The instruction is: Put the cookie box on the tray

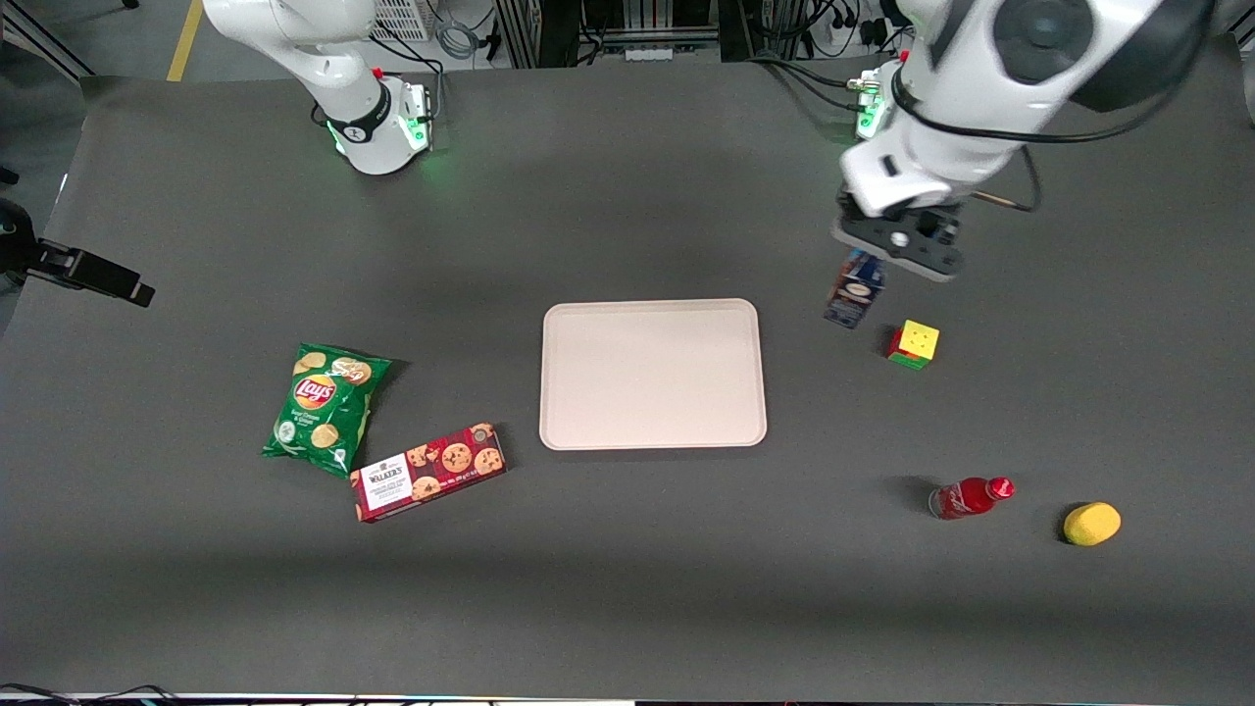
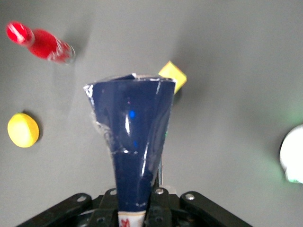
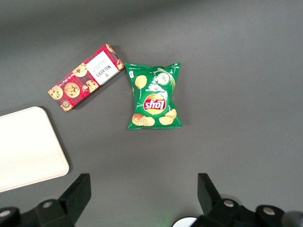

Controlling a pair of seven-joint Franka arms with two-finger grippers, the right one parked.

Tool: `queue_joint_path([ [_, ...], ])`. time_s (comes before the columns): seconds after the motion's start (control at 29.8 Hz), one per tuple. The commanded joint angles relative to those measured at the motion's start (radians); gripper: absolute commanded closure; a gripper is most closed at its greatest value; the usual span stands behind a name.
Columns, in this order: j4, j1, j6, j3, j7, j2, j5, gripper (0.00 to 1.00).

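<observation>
The gripper (image 1: 897,257) was closed on the cookie box (image 1: 854,290), apparently lifted, at about two o'clock from the tray (image 1: 652,373). The light, glossy carton could dent; its narrow end gave hold.

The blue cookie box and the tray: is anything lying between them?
No. In the front view only bare dark table separates the cookie box, held in the gripper, from the tray.

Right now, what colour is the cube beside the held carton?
Yellow on top with red and green sides: the cube, clearest in the front view.
</observation>
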Motion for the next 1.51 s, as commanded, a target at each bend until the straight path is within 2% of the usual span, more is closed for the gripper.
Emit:
queue_joint_path([
  [0.0, 0.066, 0.003, 0.004, -0.099, -0.247, 0.072, -0.011, 1.00],
  [0.2, 0.069, 0.003, 0.103, -0.150, -0.404, 0.172, -0.054, 1.00],
  [0.4, 0.067, 0.000, 0.229, -0.190, -0.518, 0.276, -0.035, 1.00],
  [0.5, 0.069, -0.007, 0.284, -0.190, -0.545, 0.330, 0.006, 1.00],
  [0.84, 0.071, -0.024, 0.431, -0.203, -0.717, 0.511, 0.236, 1.00],
  [0.94, 0.074, -0.024, 0.450, -0.203, -0.745, 0.549, 0.280, 1.00],
  [1.48, 0.094, -0.027, 0.498, -0.194, -0.780, 0.667, 0.308, 1.00],
])
